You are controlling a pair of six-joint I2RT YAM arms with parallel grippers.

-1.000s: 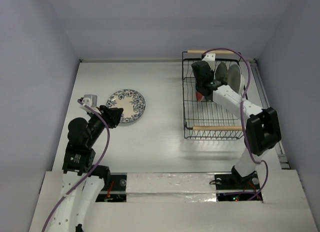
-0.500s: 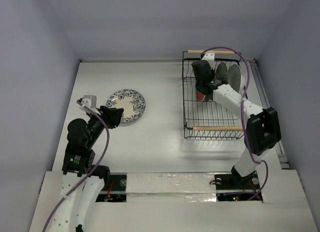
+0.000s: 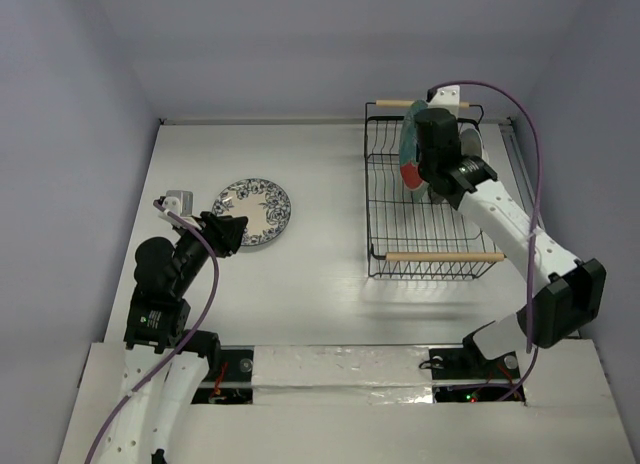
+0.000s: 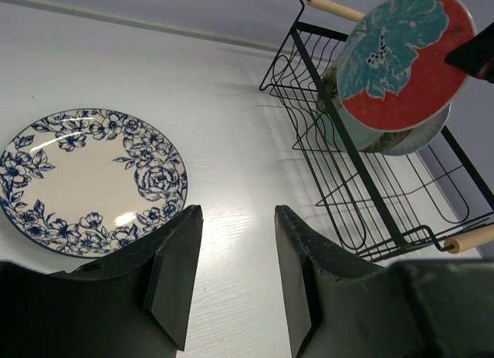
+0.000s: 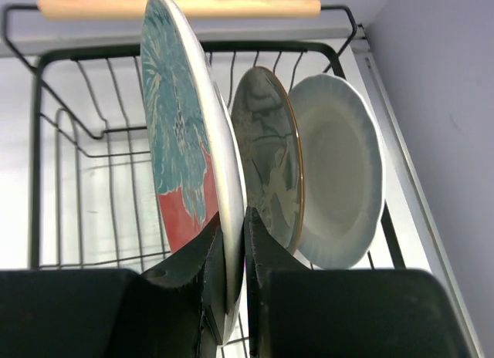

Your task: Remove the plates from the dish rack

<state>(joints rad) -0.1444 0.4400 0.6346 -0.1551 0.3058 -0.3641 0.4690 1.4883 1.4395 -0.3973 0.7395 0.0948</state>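
My right gripper (image 5: 233, 277) is shut on the rim of the red and teal plate (image 5: 181, 142) and holds it upright above the black wire dish rack (image 3: 385, 199). That plate also shows in the top view (image 3: 409, 154) and in the left wrist view (image 4: 405, 53). The dark grey-olive plate (image 5: 270, 161) and the plain white plate (image 5: 340, 177) stand on edge in the rack behind it. The white plate with blue flowers (image 3: 254, 210) lies flat on the table at the left. My left gripper (image 4: 231, 277) is open and empty, just near of that plate (image 4: 89, 177).
The rack has two light wooden bar handles, one at the far end (image 3: 395, 104) and one at the near end (image 3: 445, 256). Lilac walls close the table at left, back and right. A rail runs along the table's right edge (image 3: 545, 244).
My right gripper has lifted the red and teal plate up out of the rack and the right arm has swung out to the right. The left arm has not moved.
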